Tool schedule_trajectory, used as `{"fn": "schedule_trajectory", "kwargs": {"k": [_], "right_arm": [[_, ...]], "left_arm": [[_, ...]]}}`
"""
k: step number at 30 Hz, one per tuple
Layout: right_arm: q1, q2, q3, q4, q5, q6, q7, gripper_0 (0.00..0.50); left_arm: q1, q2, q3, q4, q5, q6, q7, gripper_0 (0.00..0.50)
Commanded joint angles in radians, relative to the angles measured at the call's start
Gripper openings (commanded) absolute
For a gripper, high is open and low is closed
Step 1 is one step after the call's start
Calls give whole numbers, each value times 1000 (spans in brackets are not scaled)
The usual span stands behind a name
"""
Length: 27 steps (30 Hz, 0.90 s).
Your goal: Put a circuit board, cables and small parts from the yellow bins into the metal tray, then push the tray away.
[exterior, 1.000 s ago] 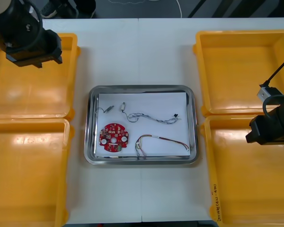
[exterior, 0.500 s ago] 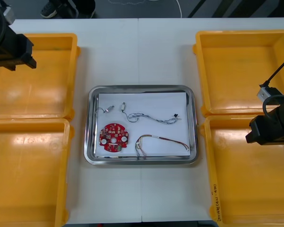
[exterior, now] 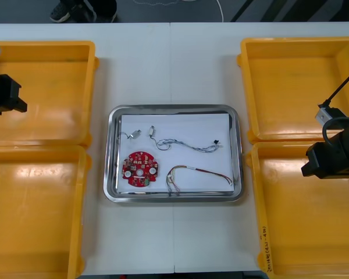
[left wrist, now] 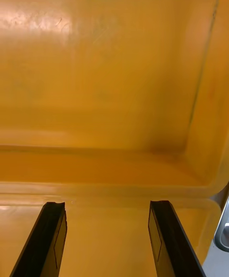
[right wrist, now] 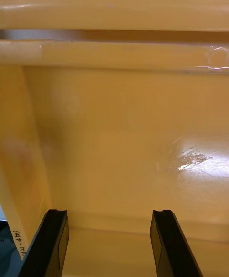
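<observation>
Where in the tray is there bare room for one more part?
Free: white strip between the far rim of the metal tray and the blue and white cable. Crowded: left half, around the circuit board and small metal parts; the red and yellow cable fills the near right. Left claw: moving over bins; right claw: parked over a bin.

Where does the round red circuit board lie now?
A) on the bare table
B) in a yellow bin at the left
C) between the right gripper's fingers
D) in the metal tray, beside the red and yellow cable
D: the circuit board lies inside the metal tray, next to the red and yellow cable.
</observation>
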<state>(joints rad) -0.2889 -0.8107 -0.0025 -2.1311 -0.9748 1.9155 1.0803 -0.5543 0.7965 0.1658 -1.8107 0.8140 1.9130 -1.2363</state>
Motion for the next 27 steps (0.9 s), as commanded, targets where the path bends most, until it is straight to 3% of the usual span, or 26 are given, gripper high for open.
{"fn": "schedule_trajectory", "kwargs": {"k": [1,4,11,16,20,27], "right_arm": [[8,-35,-33,-29,-15,4,-8,500],[8,-35,-33,-30,-21,4,9,500],[4,-35,-33,-32,-32,4,182,500],[-12,-35,-31,-32,-79,4,303,500],[-42,-35,-17,-32,-117,4,391,500],[-141,-33,95,-38,-122,4,503,500]], "left_arm": [[89,47,61,-102,14,7,-98,500],[122,47,77,-128,16,7,-107,500],[212,47,132,-194,31,7,-141,500],[271,47,166,-234,37,7,-164,500],[323,47,189,-280,37,7,-180,500],[384,47,205,-315,43,7,-206,500]]}}
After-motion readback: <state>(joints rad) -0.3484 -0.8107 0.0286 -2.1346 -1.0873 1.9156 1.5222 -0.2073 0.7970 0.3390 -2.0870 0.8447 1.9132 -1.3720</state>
